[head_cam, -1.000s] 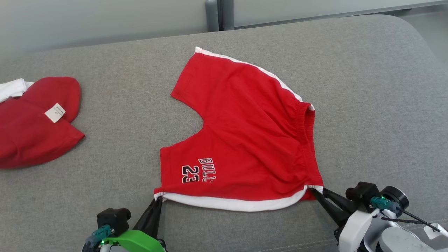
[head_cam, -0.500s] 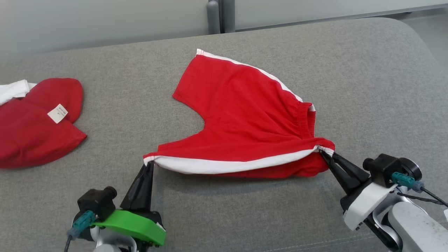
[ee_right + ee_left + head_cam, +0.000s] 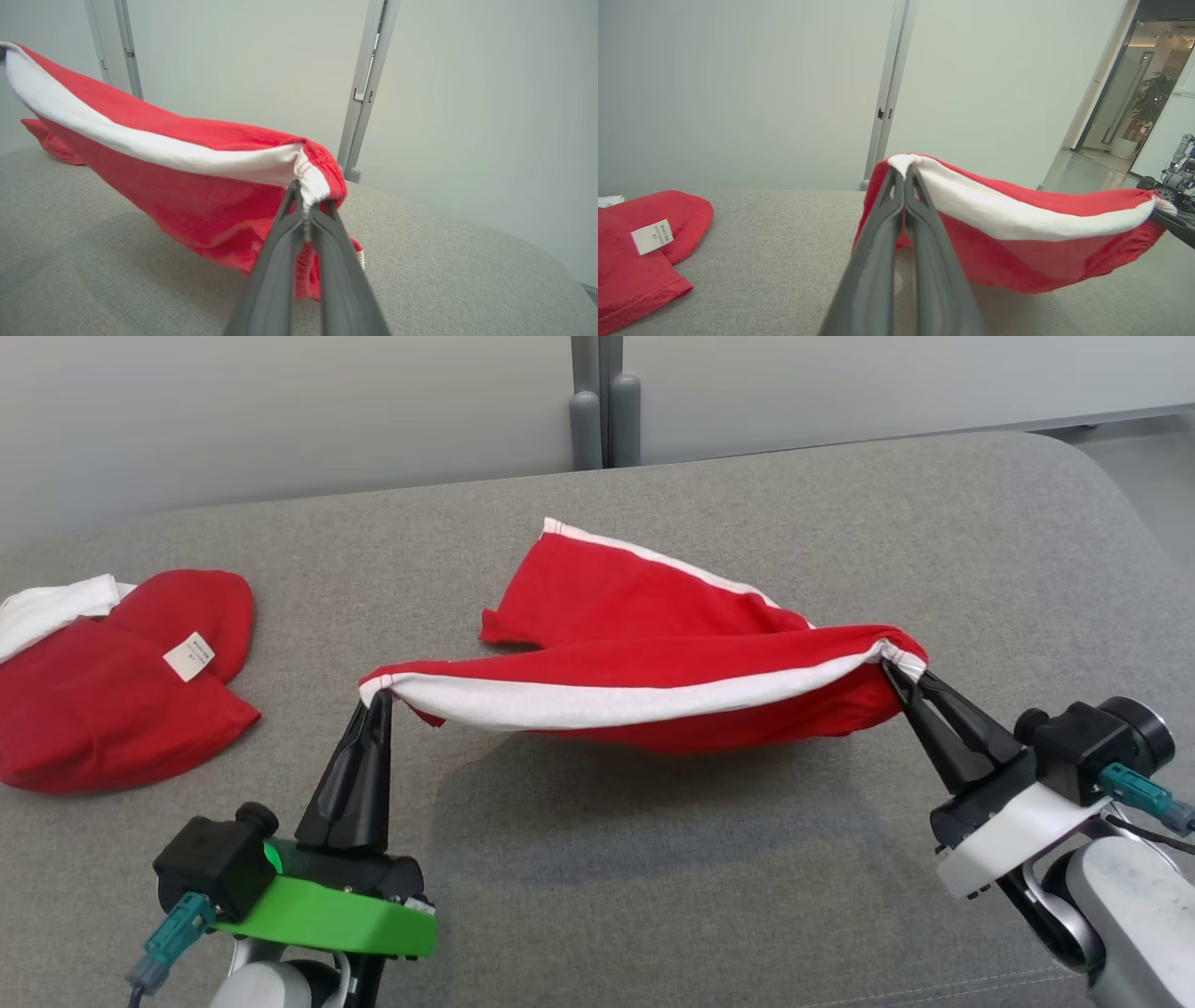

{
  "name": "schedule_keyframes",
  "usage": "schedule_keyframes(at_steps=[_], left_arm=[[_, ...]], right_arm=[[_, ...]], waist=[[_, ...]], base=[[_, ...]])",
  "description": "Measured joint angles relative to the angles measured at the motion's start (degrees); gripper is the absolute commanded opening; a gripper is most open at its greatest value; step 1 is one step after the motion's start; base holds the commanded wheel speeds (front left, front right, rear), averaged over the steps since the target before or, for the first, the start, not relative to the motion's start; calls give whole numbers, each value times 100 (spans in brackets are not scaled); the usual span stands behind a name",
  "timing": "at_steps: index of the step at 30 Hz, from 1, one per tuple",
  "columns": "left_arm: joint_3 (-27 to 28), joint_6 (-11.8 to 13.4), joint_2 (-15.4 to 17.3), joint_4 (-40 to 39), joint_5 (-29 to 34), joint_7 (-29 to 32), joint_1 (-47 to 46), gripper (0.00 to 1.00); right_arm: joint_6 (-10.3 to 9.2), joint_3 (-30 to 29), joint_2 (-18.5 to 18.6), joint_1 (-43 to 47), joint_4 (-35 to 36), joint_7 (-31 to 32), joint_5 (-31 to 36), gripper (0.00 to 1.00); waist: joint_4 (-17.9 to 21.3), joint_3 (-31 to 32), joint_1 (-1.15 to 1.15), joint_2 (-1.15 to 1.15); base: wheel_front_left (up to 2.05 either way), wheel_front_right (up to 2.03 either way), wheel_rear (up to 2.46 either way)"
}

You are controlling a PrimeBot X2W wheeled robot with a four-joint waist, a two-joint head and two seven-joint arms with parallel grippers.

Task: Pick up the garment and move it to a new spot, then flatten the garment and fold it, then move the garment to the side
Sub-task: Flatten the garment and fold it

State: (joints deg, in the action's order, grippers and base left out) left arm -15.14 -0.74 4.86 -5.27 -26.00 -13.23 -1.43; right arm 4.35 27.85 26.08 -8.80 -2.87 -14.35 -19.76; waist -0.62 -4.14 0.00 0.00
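Our gray tabletop (image 3: pixel 980 569) carries the red shorts (image 3: pixel 644 644) near its middle. Their near, white-trimmed edge hangs lifted between our arms, while the far leg lies on the surface. A second red garment (image 3: pixel 103 709) sits well apart at the left. Our left claw (image 3: pixel 378 698) is clenched on that edge's left corner and our right claw (image 3: pixel 898 663) on its right corner. To fold well, we judge both corners should travel far together, level and taut, onto the far edge.
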Motion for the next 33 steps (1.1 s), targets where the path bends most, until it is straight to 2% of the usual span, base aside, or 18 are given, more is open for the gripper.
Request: schedule_keyframes(at_steps=[5,15,19,27,33], left_arm=[[-194,25,26,-471,159,1,83,0],[-638,23,66,-1139,277,267,438,0],[-479,94,86,-1059,138,439,617,0],[-162,183,398,-520,4,827,724,0],[-56,176,437,-225,-103,1047,283,0]], right_arm=[[-87,-156,152,218,168,0,19,0],[-70,-145,235,614,259,0,2,0],[20,-30,197,824,135,0,-148,0],[111,-40,5,904,-123,2,-672,0],[174,40,-226,633,-211,79,-916,0]], waist=[[-21,124,0,0],[-61,193,0,0],[-52,150,0,0],[61,-59,0,0],[236,-309,0,0]], base=[[0,0,0],[0,0,0],[0,0,0],[0,0,0],[0,0,0]])
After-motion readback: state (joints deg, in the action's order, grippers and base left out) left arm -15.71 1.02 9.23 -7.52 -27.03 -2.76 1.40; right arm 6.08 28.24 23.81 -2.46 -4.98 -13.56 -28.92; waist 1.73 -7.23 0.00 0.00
